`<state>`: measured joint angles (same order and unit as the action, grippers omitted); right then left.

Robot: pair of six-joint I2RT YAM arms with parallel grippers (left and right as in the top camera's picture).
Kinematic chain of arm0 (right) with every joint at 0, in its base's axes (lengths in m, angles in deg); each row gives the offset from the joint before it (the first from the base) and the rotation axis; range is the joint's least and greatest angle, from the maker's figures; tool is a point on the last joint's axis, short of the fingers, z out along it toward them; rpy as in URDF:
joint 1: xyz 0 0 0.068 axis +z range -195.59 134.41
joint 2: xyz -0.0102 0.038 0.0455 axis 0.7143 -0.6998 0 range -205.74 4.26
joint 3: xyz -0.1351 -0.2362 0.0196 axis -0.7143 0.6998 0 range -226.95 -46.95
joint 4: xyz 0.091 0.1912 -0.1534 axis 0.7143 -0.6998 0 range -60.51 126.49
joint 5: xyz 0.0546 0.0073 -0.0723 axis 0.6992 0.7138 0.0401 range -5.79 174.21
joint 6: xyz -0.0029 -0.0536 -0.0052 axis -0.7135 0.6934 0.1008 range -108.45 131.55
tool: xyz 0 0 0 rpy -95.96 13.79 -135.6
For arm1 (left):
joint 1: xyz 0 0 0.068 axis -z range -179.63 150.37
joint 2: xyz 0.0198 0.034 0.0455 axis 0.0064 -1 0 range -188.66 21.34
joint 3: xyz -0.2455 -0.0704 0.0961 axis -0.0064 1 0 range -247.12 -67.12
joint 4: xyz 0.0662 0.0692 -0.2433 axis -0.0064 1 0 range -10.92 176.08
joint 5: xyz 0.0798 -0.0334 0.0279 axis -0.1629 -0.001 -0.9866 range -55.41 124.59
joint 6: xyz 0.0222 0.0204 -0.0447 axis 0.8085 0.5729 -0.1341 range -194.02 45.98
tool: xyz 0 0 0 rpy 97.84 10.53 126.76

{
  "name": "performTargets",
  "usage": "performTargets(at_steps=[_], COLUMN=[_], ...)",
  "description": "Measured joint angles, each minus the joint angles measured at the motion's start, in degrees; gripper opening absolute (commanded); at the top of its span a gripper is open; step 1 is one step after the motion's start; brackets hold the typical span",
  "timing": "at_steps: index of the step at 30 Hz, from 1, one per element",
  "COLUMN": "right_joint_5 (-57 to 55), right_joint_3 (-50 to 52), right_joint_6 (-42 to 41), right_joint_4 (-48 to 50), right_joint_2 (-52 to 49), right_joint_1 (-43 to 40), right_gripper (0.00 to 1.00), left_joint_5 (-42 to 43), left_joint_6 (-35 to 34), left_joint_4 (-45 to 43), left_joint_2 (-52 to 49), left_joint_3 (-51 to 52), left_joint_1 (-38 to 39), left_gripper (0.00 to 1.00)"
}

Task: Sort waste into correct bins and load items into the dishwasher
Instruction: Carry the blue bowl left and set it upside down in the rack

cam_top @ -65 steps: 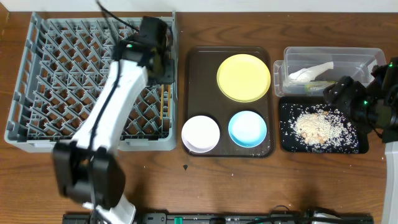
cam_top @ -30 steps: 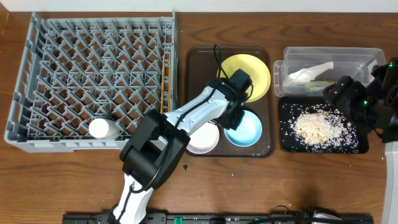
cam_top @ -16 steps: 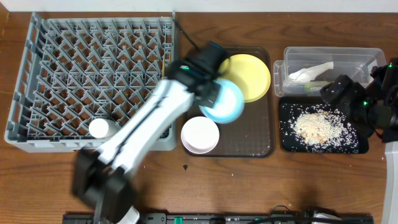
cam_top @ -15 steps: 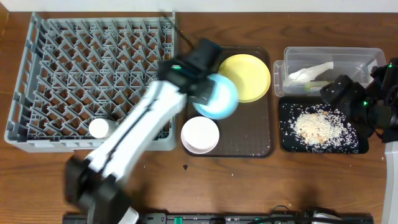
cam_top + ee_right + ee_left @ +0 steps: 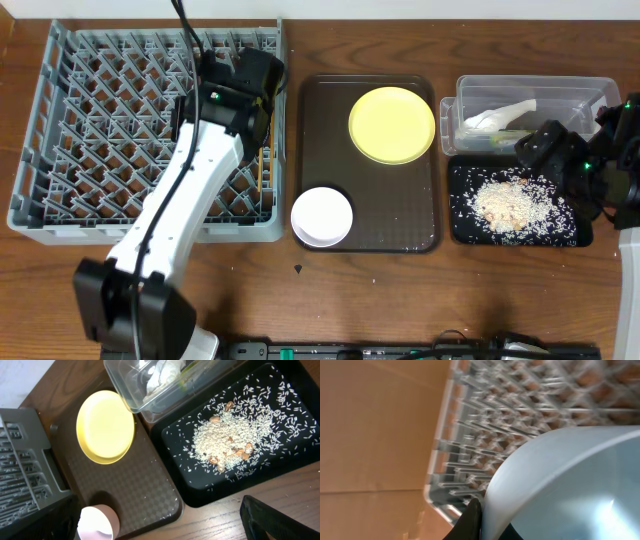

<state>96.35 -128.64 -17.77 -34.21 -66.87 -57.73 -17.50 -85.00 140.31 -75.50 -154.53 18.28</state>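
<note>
Since prev frame the left claw (image 5: 247, 100) swung off the dark brown serving tray (image 5: 400, 238) w/ the small light blue bowl (image 5: 570, 485). It's now over the right side of the big grey plastic peg rack (image 5: 60, 228), clenched on the bowl's rim. Tray near end: small white bowl (image 5: 322, 215); far end: round yellow plate (image 5: 392, 124). Further right, the right claw (image 5: 538, 148) is spread wide over the far edge of the shallow black tray (image 5: 462, 232) of rice scraps (image 5: 510, 200). Behind it: clear plastic tub (image 5: 590, 92) w/ white crumpled napkin (image 5: 500, 116).
</note>
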Motion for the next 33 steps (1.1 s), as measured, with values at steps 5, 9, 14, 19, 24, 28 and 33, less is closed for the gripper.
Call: performTargets(at_steps=[5, 9, 14, 19, 24, 28, 33], right_joint_5=[0.0, 0.0, 0.0, 0.0, 0.0, 0.0, 0.0], right_joint_3=[0.0, 0.0, 0.0, 0.0, 0.0, 0.0, 0.0], right_joint_6=[0.0, 0.0, 0.0, 0.0, 0.0, 0.0, 0.0], right_joint_4=[0.0, 0.0, 0.0, 0.0, -0.02, 0.0, 0.0], right_joint_2=[0.0, 0.0, 0.0, 0.0, 0.0, 0.0, 0.0], right_joint_1=[-0.02, 0.0, -0.02, -0.02, 0.0, -0.02, -0.02], right_gripper=[0.99, 0.99, 0.99, 0.99, 0.99, 0.99, 1.0], left_joint_5=[-9.94, -14.21, -20.41, -22.93, -23.12, -23.02, -20.48], left_joint_6=[-1.33, -1.73, -2.16, -2.32, -2.34, -2.56, -2.97], left_joint_4=[-4.22, -6.21, -7.85, -9.2, -9.07, -9.11, -8.66], left_joint_2=[-5.9, -9.92, -14.12, -16.68, -18.58, -18.6, -18.8], left_joint_3=[1.42, 1.51, 1.53, 1.53, 1.53, 1.53, 1.55], left_joint_1=[-1.11, -1.09, -1.09, -1.09, -0.26, 1.68, 4.33], left_gripper=[0.07, 0.08, 0.07, 0.08, 0.08, 0.12, 0.37])
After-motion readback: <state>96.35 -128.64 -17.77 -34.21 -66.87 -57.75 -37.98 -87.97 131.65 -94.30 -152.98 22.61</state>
